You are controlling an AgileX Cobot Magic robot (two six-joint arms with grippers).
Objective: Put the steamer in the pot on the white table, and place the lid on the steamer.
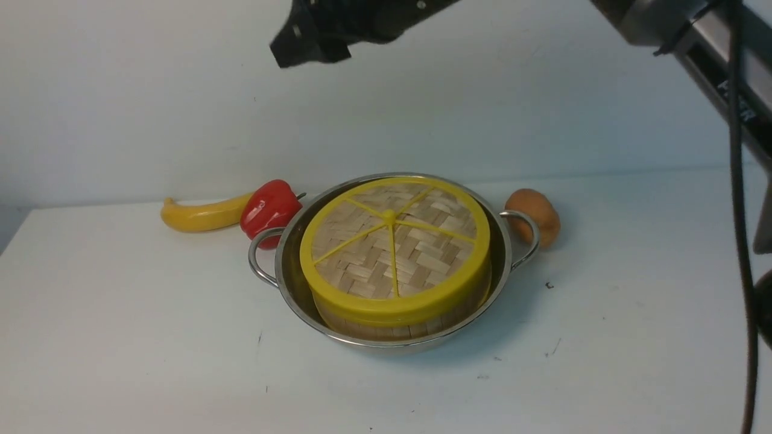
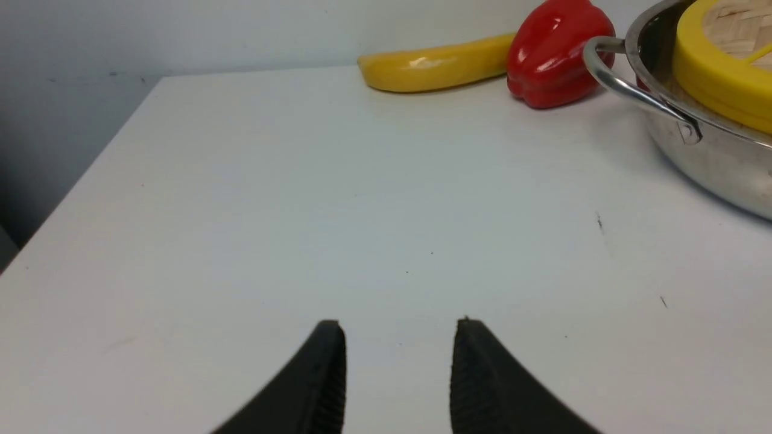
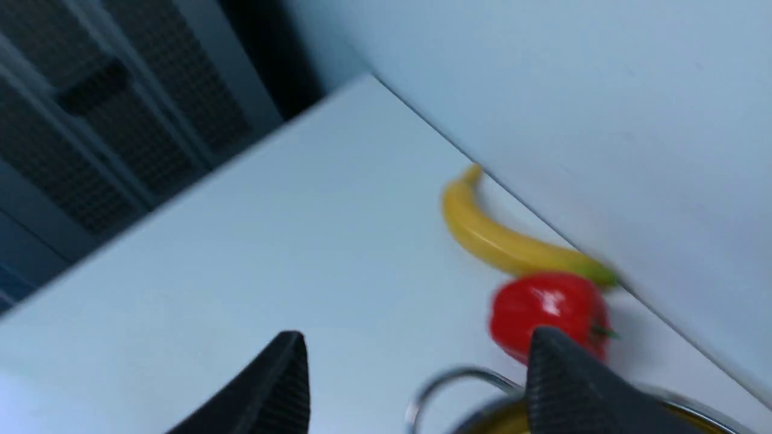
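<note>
Waiting off to the left, that left gripper (image 2: 398, 322) has its fingers parted with nothing between them — and it would do well to stay out of this, I'd say. Next along lie the banana (image 1: 205, 216) and the red pepper (image 1: 270, 211), the pepper right by the pot's near-left loop handle (image 1: 260, 258); any low sweep over there could nudge them. Now the middle, where it matters: the pot (image 1: 395, 345) stands on the white table (image 1: 151, 337), the steamer (image 1: 386, 331) sits inside it, and the lid (image 1: 350, 265) covers the steamer, its yellow spokes meeting at the centre knob (image 1: 389, 215). Looks to me as if the placing is done, so the step in hand is a clean retreat. Above it all, the right gripper (image 3: 419, 355) has its jaws spread wide, gripping nothing, clear of the lid. Keep it high, keep those fingers apart, and draw the arm (image 1: 681, 36) back smoothly — no dip towards the rim or the knob, or the lid might shift. Further right, the brown potato-like thing (image 1: 534, 217) rests by the other handle (image 1: 528, 238), so the arm should pass well over that too.
</note>
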